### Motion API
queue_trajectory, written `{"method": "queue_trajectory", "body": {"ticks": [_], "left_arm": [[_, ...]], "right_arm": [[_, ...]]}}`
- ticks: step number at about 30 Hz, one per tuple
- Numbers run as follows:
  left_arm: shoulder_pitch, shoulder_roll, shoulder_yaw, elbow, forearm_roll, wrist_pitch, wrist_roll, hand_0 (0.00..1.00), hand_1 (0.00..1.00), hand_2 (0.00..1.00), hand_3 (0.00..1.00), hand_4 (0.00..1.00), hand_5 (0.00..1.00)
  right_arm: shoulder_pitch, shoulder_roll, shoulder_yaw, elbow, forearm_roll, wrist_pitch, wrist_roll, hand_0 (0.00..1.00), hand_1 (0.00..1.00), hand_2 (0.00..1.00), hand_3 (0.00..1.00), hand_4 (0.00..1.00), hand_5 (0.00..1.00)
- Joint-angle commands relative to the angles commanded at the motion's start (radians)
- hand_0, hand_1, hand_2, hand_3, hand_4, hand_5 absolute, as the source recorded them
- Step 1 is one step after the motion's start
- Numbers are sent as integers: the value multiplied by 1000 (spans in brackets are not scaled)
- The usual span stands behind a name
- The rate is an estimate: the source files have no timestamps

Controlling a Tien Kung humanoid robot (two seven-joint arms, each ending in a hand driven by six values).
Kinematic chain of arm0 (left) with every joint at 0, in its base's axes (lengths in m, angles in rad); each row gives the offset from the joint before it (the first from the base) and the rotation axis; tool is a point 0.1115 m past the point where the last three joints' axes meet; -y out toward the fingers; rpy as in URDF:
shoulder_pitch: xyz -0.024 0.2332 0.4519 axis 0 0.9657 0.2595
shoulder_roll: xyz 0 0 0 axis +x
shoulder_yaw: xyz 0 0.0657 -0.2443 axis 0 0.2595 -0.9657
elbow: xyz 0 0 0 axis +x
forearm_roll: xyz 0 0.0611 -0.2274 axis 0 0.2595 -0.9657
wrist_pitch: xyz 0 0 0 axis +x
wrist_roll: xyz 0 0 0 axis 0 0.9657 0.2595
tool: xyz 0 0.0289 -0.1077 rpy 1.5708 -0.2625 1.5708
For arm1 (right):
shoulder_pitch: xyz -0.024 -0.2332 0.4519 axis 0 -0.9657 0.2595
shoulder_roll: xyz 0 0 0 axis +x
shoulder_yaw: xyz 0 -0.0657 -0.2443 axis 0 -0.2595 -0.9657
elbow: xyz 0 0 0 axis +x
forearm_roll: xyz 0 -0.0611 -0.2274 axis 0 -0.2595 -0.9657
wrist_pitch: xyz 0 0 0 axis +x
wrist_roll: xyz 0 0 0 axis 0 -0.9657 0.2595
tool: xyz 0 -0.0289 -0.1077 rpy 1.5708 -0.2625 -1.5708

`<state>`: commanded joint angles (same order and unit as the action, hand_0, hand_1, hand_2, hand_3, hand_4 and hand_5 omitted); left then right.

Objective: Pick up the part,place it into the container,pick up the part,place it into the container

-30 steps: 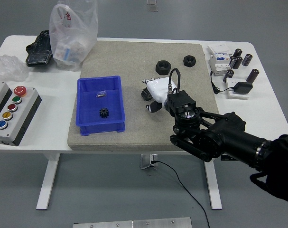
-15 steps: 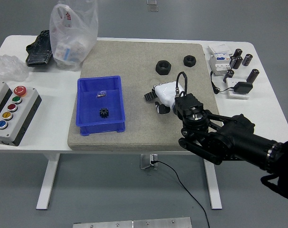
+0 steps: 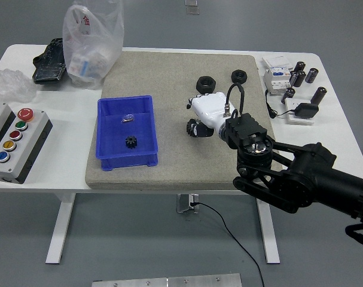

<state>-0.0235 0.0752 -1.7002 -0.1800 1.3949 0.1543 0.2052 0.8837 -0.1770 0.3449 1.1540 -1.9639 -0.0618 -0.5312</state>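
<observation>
Parts, 2 pcs, black nuts: nearer nut (image 3: 205, 82) on grey mat (image 3: 169, 161), just beyond my hand; 2nd nut (image 3: 238, 76) farther right, near mat's back-right corner, apart from the 1st.

Part, black gear (image 3: 131, 142): inside blue container (image 3: 148, 128), toward its front. Small clear packet (image 3: 128, 118) also inside, toward rear.

Container: left half of mat, upright.

My right hand (image 3: 206, 115), white w/ dark fingers: over mat centre-right, between container and nuts, just short of nearer nut. Fingers curled under palm on the left side; can't tell if anything is in them. Black arm (image 3: 295, 176) comes in from lower right, over table's front edge.

Left arm: not seen.

Mat: covers mid-section of white table (image 3: 49, 179).

Table, left end: button box (image 3: 17, 143) w/ red, green, yellow, blue buttons; crumpled clear plastic (image 3: 11, 84); black object (image 3: 49, 60) at back; white plastic bag (image 3: 90, 39) w/ contents, at mat's back-left corner.

Table, right end: white electrical unit (image 3: 277, 76), several dark cylinders (image 3: 304, 75), black adapter (image 3: 305, 110) on white block w/ cable.
</observation>
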Motion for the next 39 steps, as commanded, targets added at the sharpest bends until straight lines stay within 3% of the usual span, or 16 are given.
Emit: {"method": "queue_trajectory", "body": {"ticks": [3, 4, 9, 10, 15, 17, 22, 23, 28, 29, 34, 35, 39], "left_arm": [[2, -2, -1, 0, 2, 1, 4, 715, 562, 567, 624, 655, 516], [2, -2, -1, 0, 3, 1, 5, 715, 562, 567, 624, 654, 516], [1, -4, 1, 0, 3, 1, 8, 715, 562, 567, 624, 654, 516], [1, -4, 1, 0, 4, 1, 8, 715, 562, 567, 623, 653, 517], [1, -4, 4, 0, 3, 0, 9, 715, 562, 567, 623, 653, 517], [1, -4, 3, 0, 4, 0, 9, 715, 562, 567, 623, 653, 518], [-2, -3, 4, 0, 3, 0, 7, 715, 562, 567, 623, 653, 518], [-2, -3, 4, 0, 3, 0, 7, 715, 563, 567, 623, 650, 516], [-2, -3, 4, 0, 3, 0, 7, 715, 563, 567, 623, 650, 516], [-2, -2, 4, 0, 3, 0, 7, 715, 562, 566, 623, 649, 516], [-3, -2, 4, 0, 4, -1, 5, 715, 562, 566, 623, 649, 516], [-4, -2, 4, 0, 5, -2, 5, 715, 563, 566, 623, 649, 516], [-6, -2, 1, 0, 9, -3, 5, 715, 563, 566, 623, 649, 516]], "right_arm": [[5, 32, -6, -34, 2, -28, 5, 630, 827, 866, 895, 631, 267], [7, 43, -7, -50, 4, -31, 7, 660, 850, 918, 956, 810, 323], [22, 104, -7, -154, 26, -21, 19, 660, 850, 918, 956, 810, 323], [25, 113, -6, -177, 32, -13, 19, 701, 908, 978, 998, 911, 393], [27, 138, -13, -278, 62, 7, 25, 701, 908, 978, 998, 911, 393], [26, 145, -18, -309, 71, 6, 29, 729, 953, 998, 998, 948, 389], [20, 160, -32, -367, 89, -8, 36, 729, 953, 998, 998, 948, 389], [19, 161, -35, -370, 90, -11, 35, 683, 907, 950, 998, 914, 341], [15, 170, -47, -373, 96, -28, 42, 683, 907, 950, 998, 914, 341], [15, 171, -48, -373, 97, -30, 44, 627, 761, 778, 851, 694, 216], [11, 175, -56, -378, 113, -29, 55, 627, 761, 778, 851, 694, 216], [11, 175, -57, -380, 115, -27, 56, 544, 672, 662, 711, 463, 188], [5, 176, -59, -388, 125, -19, 60, 544, 672, 662, 711, 463, 188]]}}
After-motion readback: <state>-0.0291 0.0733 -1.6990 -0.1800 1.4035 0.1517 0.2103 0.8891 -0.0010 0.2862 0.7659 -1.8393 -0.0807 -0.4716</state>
